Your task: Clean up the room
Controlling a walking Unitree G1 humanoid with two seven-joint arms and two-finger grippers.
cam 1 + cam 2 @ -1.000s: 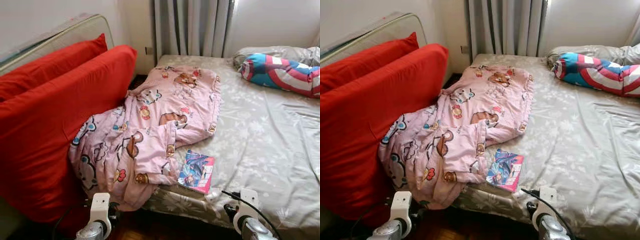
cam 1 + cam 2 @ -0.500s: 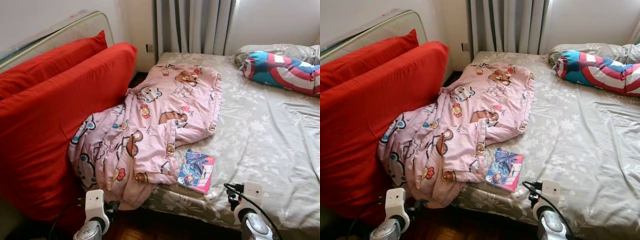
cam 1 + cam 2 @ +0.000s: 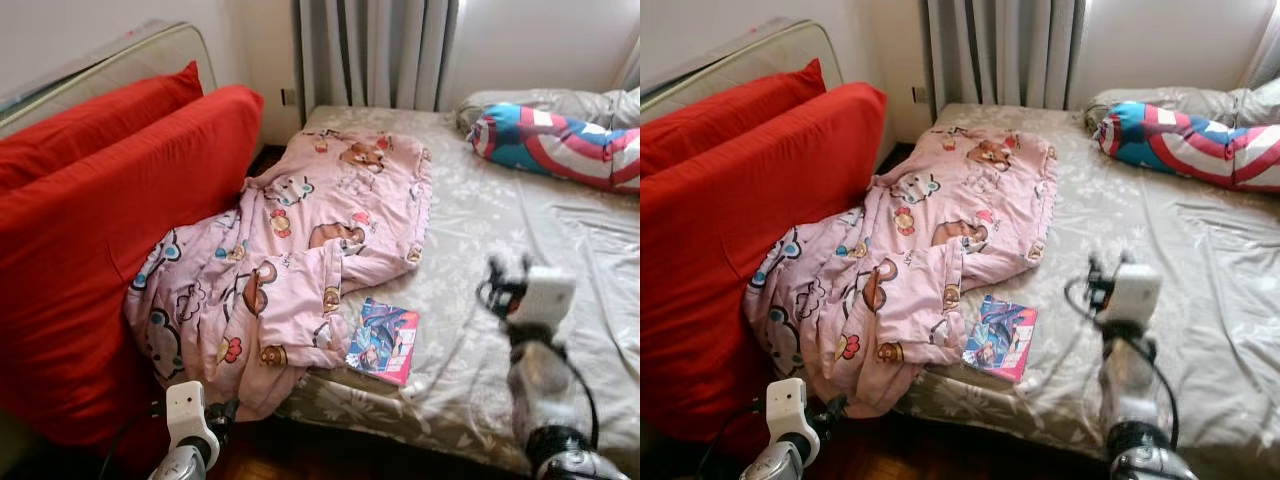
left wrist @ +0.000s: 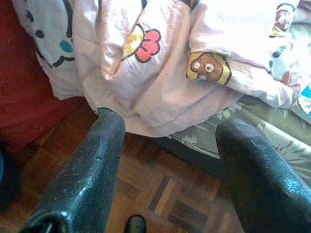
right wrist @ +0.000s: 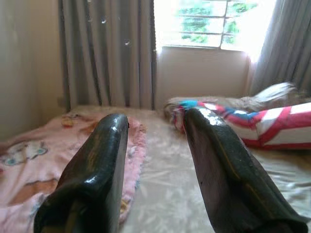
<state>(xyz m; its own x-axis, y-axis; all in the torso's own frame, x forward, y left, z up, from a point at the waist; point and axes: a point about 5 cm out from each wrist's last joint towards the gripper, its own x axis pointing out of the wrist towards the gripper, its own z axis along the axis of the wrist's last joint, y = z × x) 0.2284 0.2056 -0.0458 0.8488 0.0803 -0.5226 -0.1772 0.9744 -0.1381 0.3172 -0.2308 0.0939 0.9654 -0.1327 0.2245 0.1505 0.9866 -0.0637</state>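
On your far left, two big red cushions point(image 3: 110, 230) lean against a padded headboard panel point(image 3: 120, 65) by the wall. Your left gripper point(image 4: 167, 160) hangs low at the near corner of the bed, its two black fingers point(image 4: 85, 179) spread wide with nothing between them, above the parquet floor point(image 4: 165, 194) and just short of the hanging edge of the pink cartoon-print blanket point(image 3: 300, 250). That blanket lies crumpled across the left part of the bed point(image 3: 520, 260), one end spilling off the mattress against the cushions and toward the floor. Just beside the blanket's near edge, a colourful book point(image 3: 383, 340) lies flat on the grey floral sheet, close to the bed's front edge. Moving right, your right arm point(image 3: 535, 370) is raised above the near part of the bed, blurred in the head views; your right gripper point(image 5: 155, 145) has its fingers point(image 5: 92, 170) parted and empty, pointing across the bed toward the grey curtains point(image 3: 370, 55) and window point(image 5: 214, 22). At the far right, a red, white and blue striped pillow point(image 3: 560, 145) lies at the head of the bed, against a grey pillow point(image 3: 540, 100).
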